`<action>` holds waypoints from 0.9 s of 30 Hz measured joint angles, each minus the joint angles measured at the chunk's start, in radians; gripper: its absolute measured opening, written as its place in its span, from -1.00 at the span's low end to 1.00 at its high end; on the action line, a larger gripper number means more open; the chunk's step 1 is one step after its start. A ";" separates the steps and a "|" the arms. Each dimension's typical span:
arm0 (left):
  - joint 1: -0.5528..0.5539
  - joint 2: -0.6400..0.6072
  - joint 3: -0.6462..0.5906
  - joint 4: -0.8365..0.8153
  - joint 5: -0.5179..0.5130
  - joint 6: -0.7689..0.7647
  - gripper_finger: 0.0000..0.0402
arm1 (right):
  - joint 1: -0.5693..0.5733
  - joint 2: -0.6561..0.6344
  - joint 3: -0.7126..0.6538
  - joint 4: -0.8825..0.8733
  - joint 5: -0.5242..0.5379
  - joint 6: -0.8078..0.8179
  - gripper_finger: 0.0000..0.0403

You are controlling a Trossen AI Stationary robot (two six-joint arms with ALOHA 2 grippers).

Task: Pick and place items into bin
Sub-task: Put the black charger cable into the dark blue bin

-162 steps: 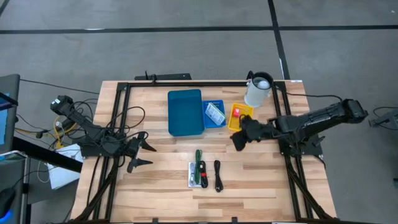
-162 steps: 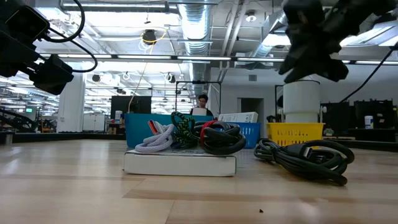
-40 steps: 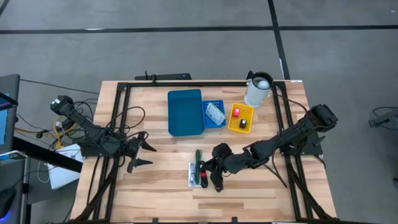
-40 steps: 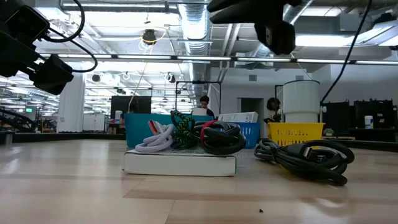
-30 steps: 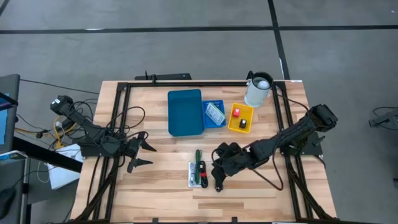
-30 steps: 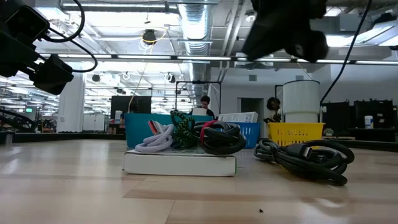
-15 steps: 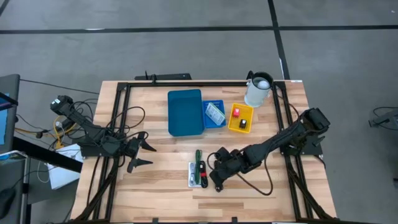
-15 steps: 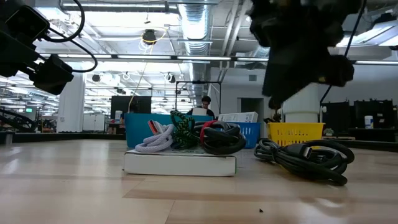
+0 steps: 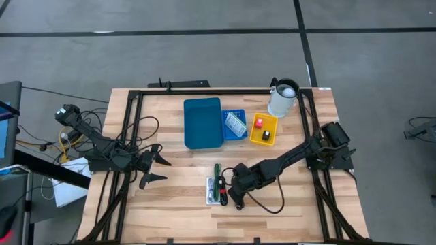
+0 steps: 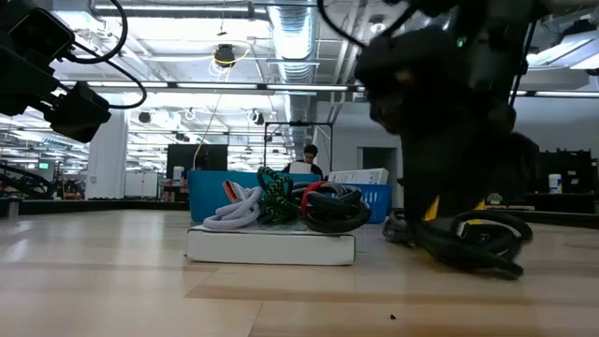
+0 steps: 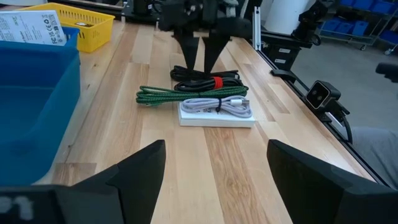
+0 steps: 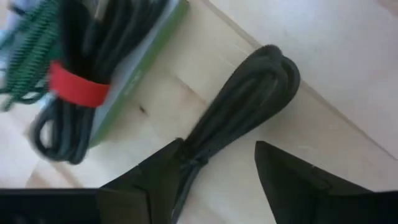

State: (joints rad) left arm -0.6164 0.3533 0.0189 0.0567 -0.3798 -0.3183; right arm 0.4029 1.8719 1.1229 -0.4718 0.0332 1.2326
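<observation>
A black cable bundle [image 9: 238, 192] lies on the table near its near edge. To its left a white flat packet [image 9: 211, 191] carries a green braided cable [image 11: 186, 95], a grey one and a black one with a red tie [image 11: 214, 82]. My right gripper [image 9: 236, 196] is open and low over the lone bundle [image 12: 239, 102], pointing down, one finger on each side of it. My left gripper [image 9: 162, 170] waits open at the table's left. The blue bin [image 9: 203, 122] stands toward the far edge. My right gripper straddles the black bundle's near part [image 12: 198, 146] from above, fingers across the bundle, which lies flat on the table. One finger [image 12: 155, 177] overlaps the bundle's end in the wrist view. Whether it touches the bundle cannot be told.
Right of the bin stand a small blue basket [image 9: 235, 124] with a white printed packet and a yellow basket [image 9: 264, 128] with a red and a black piece. A white jug [image 9: 283, 99] stands at the far right corner. Black frame rails run along the table's sides.
My right gripper has moved down and a little toward the table's near-left, from beside the yellow basket to table height, astride the black cable bundle. The bundle and the packet have stayed where they were.
</observation>
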 joint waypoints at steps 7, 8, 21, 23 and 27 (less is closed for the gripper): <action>0.000 0.000 0.000 0.000 0.000 0.000 0.34 | -0.016 0.057 0.007 0.006 -0.029 -0.001 -0.06; 0.000 0.000 0.000 0.000 0.000 0.000 0.34 | -0.018 0.058 0.007 0.004 -0.031 -0.002 -0.09; 0.000 0.000 0.000 0.001 0.000 0.000 0.34 | -0.016 0.057 0.002 -0.001 0.014 -0.009 -0.62; 0.000 0.000 0.000 0.001 0.000 0.000 0.34 | -0.010 0.057 0.002 -0.001 0.036 -0.009 -0.68; 0.000 0.000 0.000 0.001 0.000 0.000 0.34 | 0.010 0.058 0.002 0.000 0.112 -0.006 -0.75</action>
State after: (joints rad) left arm -0.6167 0.3532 0.0189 0.0578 -0.3798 -0.3180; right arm 0.4128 1.9297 1.1248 -0.4721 0.1457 1.2269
